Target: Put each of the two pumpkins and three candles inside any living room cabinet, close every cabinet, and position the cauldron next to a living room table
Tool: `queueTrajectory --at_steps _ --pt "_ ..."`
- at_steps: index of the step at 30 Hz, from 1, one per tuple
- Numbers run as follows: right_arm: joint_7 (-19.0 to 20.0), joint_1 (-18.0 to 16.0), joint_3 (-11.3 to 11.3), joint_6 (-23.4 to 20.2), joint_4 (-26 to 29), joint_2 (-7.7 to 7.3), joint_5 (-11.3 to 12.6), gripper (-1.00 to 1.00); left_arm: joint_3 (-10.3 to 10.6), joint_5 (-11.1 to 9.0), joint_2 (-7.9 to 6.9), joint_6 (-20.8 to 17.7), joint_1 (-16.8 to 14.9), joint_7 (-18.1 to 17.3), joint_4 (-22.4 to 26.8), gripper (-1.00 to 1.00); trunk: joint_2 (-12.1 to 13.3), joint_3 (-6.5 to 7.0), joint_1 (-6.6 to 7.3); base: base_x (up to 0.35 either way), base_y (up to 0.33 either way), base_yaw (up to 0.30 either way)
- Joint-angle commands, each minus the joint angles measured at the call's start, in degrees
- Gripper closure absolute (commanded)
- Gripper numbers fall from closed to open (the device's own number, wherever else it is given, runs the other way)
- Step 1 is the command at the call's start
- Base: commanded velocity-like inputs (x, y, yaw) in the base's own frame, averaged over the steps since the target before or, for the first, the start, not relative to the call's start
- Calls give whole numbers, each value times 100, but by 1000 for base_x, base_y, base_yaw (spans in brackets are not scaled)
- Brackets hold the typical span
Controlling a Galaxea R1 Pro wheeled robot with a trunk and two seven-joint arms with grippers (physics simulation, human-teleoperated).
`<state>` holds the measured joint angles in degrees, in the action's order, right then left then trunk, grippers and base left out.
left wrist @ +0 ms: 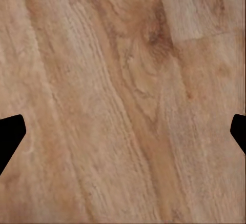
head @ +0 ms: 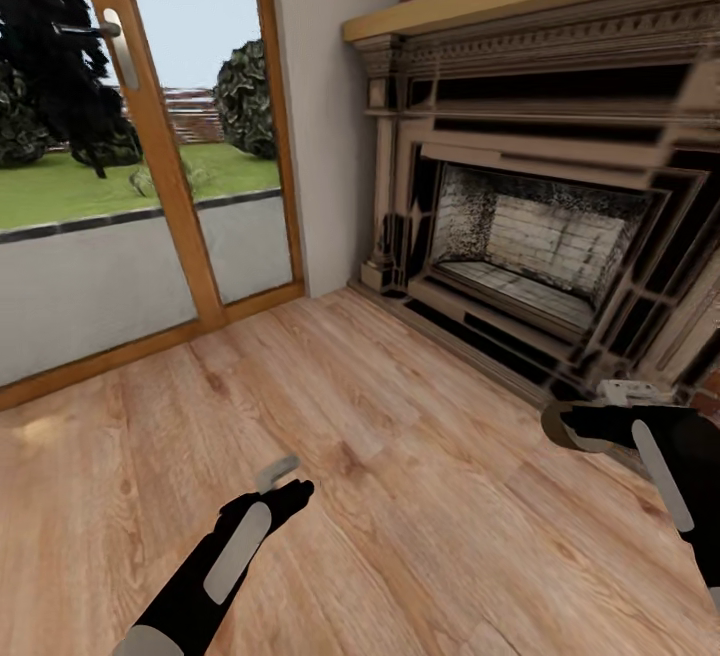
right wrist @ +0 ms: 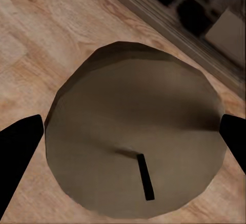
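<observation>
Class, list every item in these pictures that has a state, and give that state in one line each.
right hand: shut on the candle, carried above the floor
candle: held between the fingers, wick facing the wrist camera, unlit
left hand: open, nothing between its fingers
glass door: closed
fireplace: unlit, no fire in the hearth

Your left claw (head: 285,481) is open and holds nothing. Your right claw (head: 560,426) squeezes a tan candle (right wrist: 136,147).
</observation>
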<state>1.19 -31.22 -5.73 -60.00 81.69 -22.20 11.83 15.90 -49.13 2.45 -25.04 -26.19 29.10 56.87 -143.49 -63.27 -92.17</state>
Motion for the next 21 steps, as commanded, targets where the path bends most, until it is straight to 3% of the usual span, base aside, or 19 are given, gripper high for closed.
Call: queueTrajectory --at_steps 1,6,9,21 --pt "-4 0 2 0 -1 -11 57 100 0 0 1 0 0 0 -1 -100 0 0 0 323 -60 -298" --pt "-5 3 2 0 6 -32 59 100 7 3 0 -1 0 -1 -1 -100 0 0 0 323 -41 -298" --pt "1 11 -2 0 -3 -157 51 100 9 239 16 -1 -8 -1 -1 -100 0 0 0 219 -227 -298" --pt "2 -1 -6 0 -44 -218 48 100 18 288 19 -9 -16 -1 -1 -100 0 0 0 1 -318 -299"
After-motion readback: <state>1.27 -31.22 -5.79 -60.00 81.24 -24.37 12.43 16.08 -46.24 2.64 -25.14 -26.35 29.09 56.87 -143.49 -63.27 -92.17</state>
